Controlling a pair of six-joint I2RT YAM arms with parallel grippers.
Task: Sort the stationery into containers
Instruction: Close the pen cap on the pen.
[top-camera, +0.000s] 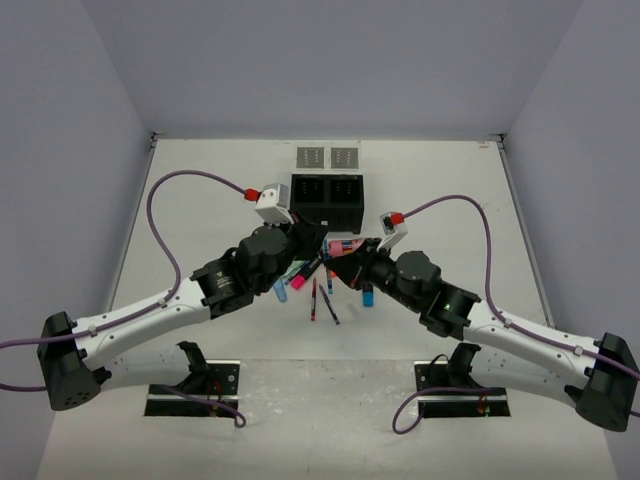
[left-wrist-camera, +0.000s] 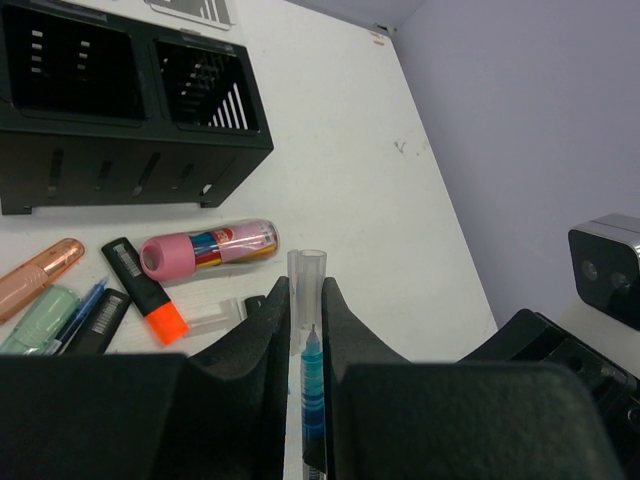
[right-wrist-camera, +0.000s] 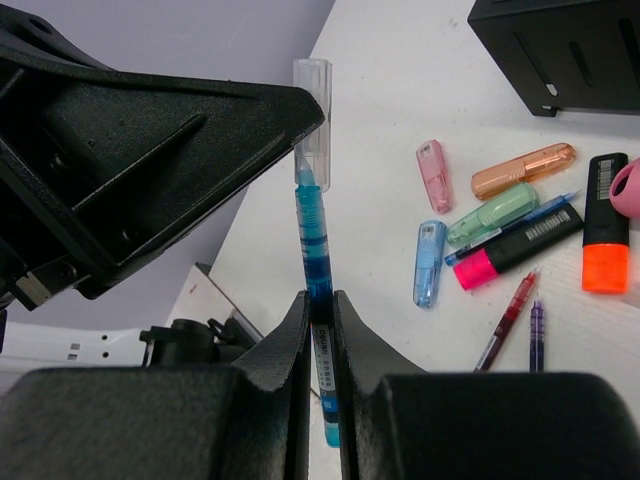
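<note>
Axis: blue pen (right-wrist-camera: 316, 250) held aloft between both arms, over bench (left-wrist-camera: 350, 160) middle | left gripper (left-wrist-camera: 304, 295) narrow, clamping its clear cap (left-wrist-camera: 306, 268) | right gripper (right-wrist-camera: 320, 305) narrow, clamping the barrel | we read cap and barrel in line, gripper to gripper | black box (left-wrist-camera: 100, 170) toward far edge, just beyond both; we judge either arm could reach.

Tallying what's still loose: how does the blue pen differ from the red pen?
The blue pen is held above the table, right gripper on its barrel, left gripper on its clear cap; the red pen lies loose on the table. The blue pen's barrel is blue, the red pen's red. Both are slim pens, and neither is sorted yet.
</note>
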